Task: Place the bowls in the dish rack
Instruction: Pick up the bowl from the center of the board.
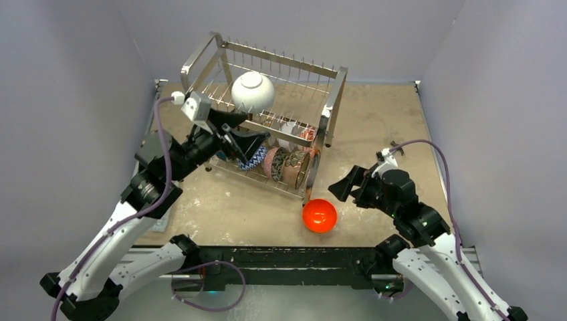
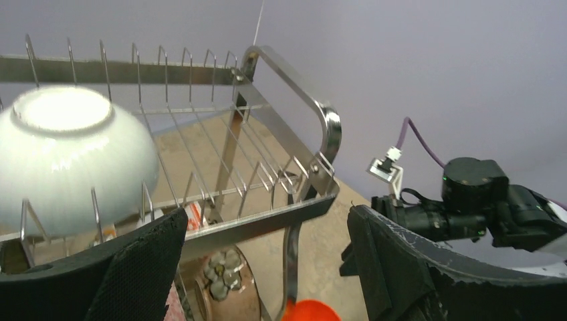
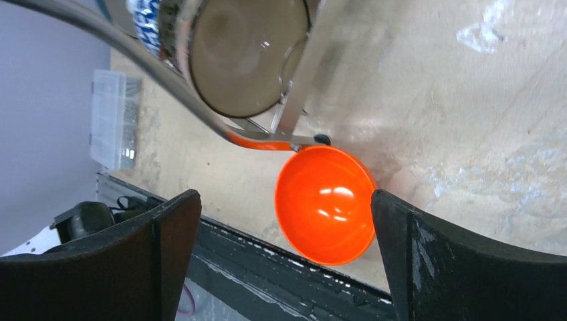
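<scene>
1. We see the left fingers spread wide, empty, beside the dish rack.
2. We note the right fingers wide apart, empty, near the orange bowl on the bench.
3. The white bowl sits upside down, upper tier.

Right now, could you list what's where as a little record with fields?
Rack: two-tier, chrome, on the table
Upper tier: one white bowl, upside down
Lower tier: several bowls on edge
Loose: orange bowl on table by rack's foot
Left gripper: open, empty, at the rack's front
Right gripper: open, empty, near the orange bowl
</scene>
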You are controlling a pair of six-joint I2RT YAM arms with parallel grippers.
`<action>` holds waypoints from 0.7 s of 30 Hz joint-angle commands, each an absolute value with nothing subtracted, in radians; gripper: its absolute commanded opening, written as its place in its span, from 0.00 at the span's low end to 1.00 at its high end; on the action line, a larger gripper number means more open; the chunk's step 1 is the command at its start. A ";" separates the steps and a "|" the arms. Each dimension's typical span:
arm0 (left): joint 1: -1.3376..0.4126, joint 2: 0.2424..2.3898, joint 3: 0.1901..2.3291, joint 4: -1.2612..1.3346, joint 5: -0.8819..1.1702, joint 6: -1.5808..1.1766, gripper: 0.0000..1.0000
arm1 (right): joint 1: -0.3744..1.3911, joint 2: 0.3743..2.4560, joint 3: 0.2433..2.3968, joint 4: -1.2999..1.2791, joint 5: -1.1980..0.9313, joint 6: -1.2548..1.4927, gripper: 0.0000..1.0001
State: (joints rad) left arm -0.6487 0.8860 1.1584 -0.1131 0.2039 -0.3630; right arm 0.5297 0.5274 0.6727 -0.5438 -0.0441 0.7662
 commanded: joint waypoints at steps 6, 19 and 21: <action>-0.647 0.638 0.929 -0.171 0.223 -0.572 0.88 | 0.528 0.516 0.491 -0.484 -0.130 0.888 0.98; -0.646 0.568 0.559 -0.164 0.325 -0.907 0.85 | 0.528 0.556 0.188 -0.250 -0.268 1.012 0.84; -0.647 0.571 0.493 -0.123 0.327 -0.945 0.84 | 0.528 0.585 0.173 -0.212 -0.289 0.994 0.81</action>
State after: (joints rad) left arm -0.6487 0.5644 0.5739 -0.1955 0.2878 -0.8268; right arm 0.5297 0.5411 0.2020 -0.3477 -0.2123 0.9955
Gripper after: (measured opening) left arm 0.847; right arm 0.837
